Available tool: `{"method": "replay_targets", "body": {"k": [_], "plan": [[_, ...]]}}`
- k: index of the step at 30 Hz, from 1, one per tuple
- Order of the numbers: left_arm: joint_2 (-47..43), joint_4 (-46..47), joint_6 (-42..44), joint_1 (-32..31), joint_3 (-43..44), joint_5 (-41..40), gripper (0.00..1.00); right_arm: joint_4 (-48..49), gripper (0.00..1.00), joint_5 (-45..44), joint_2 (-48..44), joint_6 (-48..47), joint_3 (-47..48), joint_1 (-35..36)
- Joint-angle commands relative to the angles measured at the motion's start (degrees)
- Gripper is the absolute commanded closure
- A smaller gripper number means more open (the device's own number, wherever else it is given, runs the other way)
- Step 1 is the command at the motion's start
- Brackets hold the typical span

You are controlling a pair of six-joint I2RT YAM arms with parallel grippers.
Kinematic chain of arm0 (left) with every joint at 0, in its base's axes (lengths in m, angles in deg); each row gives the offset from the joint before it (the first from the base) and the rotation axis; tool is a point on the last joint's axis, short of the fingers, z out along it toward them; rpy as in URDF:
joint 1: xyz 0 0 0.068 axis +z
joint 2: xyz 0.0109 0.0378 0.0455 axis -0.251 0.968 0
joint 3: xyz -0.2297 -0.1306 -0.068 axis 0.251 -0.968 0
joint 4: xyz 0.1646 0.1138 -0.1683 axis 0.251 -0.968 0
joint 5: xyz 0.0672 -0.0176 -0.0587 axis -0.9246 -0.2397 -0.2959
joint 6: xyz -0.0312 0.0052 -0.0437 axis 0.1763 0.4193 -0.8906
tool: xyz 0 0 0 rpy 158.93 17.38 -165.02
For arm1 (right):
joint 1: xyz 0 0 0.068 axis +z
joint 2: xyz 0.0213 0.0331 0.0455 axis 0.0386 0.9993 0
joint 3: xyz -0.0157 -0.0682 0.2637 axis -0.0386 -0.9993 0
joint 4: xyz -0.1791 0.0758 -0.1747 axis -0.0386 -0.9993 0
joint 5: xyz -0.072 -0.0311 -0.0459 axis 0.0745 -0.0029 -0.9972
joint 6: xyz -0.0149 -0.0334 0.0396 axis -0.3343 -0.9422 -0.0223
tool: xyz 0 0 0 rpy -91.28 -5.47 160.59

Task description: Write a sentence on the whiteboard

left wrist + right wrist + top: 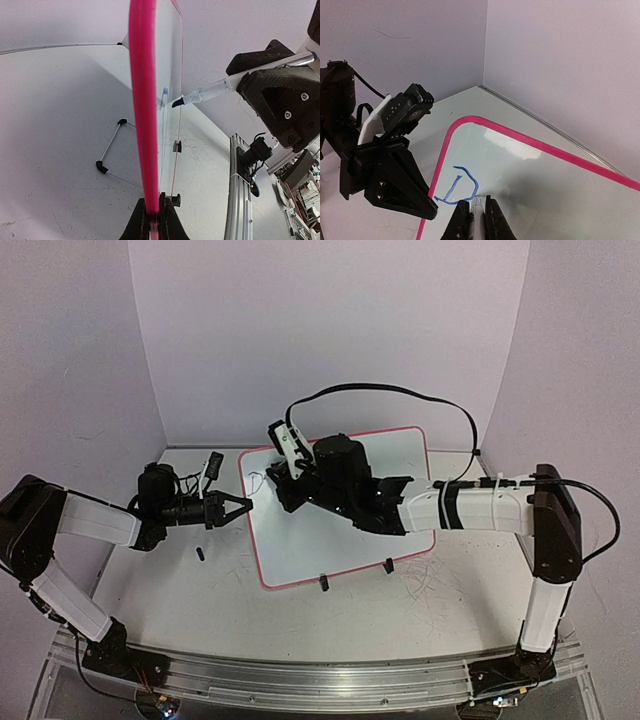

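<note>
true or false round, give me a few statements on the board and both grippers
1. The left gripper is shut on the rim of the board. True.
2. The right gripper holds a marker. True.
3. The board is blank. False: blue strokes sit near the clamped edge.
4. The rim is green. False: it is pink.
</note>
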Motion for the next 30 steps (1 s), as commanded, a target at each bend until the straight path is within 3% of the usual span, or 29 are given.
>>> {"method": "replay_targets", "body": {"k": [1, 30], "plan": [[-1.14, 0.16, 3.81, -0.41, 1.62, -0.9, 1.0, 1.97, 1.0, -1.79, 0.99, -0.59, 2.29, 0.16], [-0.9, -0.27, 3.72, -0.41, 2.06, -0.68, 1.0, 0.73, 1.0, -4.76, -0.64, 2.27, -2.47, 0.89]]}}
